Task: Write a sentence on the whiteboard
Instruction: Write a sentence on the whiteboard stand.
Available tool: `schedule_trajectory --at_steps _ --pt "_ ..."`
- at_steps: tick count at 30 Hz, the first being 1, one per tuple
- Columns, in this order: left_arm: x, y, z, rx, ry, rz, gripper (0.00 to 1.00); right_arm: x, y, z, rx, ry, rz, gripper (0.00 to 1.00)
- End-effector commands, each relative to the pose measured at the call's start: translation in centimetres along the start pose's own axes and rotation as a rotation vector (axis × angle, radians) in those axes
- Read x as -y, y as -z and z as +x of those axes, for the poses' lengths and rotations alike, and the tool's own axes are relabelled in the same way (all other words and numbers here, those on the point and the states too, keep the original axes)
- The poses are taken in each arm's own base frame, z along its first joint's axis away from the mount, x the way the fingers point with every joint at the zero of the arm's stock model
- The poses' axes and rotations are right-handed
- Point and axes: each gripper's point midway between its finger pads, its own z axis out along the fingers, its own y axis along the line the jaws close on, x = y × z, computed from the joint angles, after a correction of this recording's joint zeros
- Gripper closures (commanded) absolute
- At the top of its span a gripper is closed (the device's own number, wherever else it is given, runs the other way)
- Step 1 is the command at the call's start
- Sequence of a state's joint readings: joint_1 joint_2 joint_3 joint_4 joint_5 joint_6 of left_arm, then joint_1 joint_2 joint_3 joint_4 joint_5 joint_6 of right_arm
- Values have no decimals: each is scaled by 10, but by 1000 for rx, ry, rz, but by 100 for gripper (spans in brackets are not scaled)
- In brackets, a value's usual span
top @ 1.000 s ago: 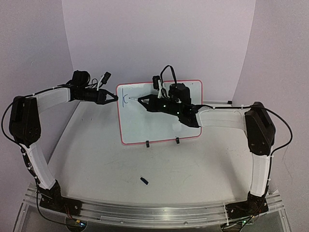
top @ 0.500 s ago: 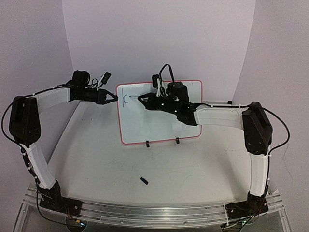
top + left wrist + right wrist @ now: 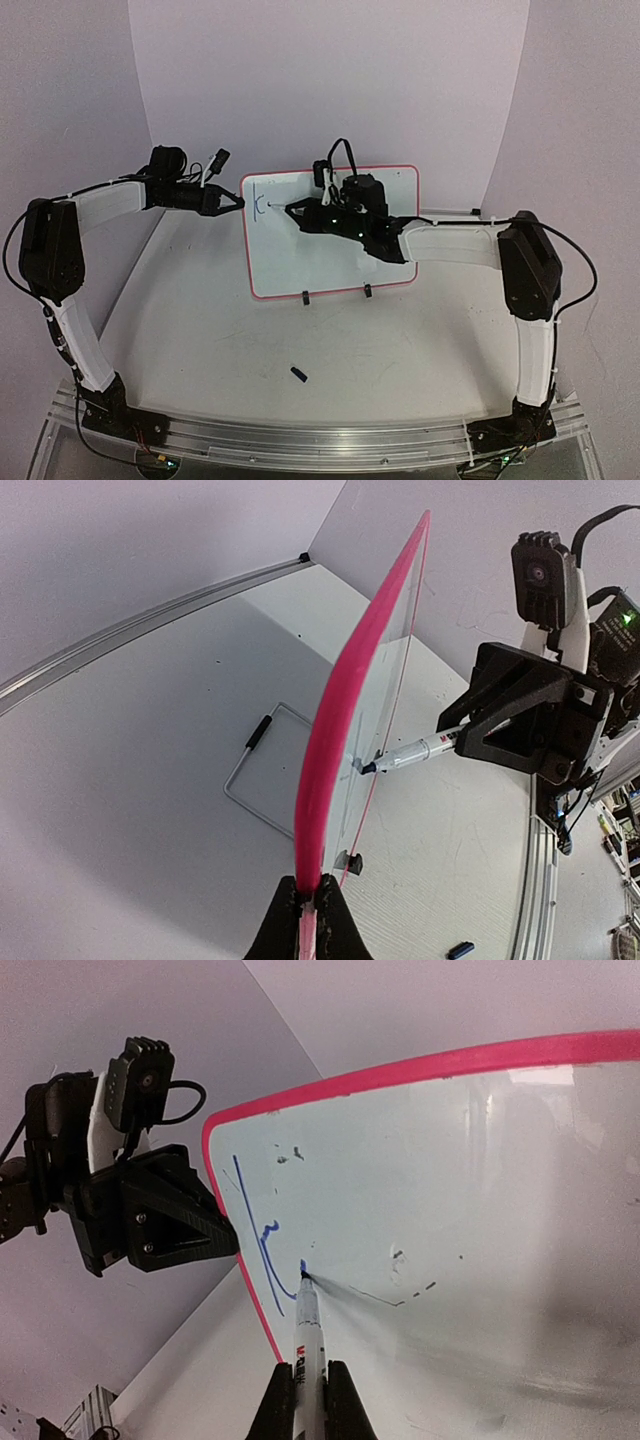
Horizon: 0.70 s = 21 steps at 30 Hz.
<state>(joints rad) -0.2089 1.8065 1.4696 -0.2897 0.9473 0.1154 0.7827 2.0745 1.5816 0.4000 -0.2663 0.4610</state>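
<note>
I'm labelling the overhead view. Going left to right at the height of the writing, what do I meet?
Left elbow → left fingers, clamped on the whiteboard edge → blue strokes → marker → right fingers holding it → right elbow.

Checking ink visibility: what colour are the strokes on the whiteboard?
Blue: thin marker strokes on the pink-rimmed rectangular whiteboard, clearest in the right wrist view.

- Top external: I look down from high behind, far; whole table (image 3: 200,340) seen.
- Left wrist: close, edge-on to whiteboard (image 3: 325,750).
- Right wrist: close, facing its front; all three share it.
</note>
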Motion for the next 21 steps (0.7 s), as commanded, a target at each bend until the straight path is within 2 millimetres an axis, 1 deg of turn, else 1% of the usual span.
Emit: schedule_trajectory --at_steps 1,7,17,21 --pt "19 2 2 -20 -4 32 100 9 16 -20 69 10 78 100" --pt "20 3 1 -19 -5 33 100 6 25 -30 101 17 81 100" --pt "21 4 0 -17 -8 33 100 -5 23 -46 145 20 32 100" --pt "21 3 0 -18 -7 33 100 -6 20 -49 151 21 19 100"
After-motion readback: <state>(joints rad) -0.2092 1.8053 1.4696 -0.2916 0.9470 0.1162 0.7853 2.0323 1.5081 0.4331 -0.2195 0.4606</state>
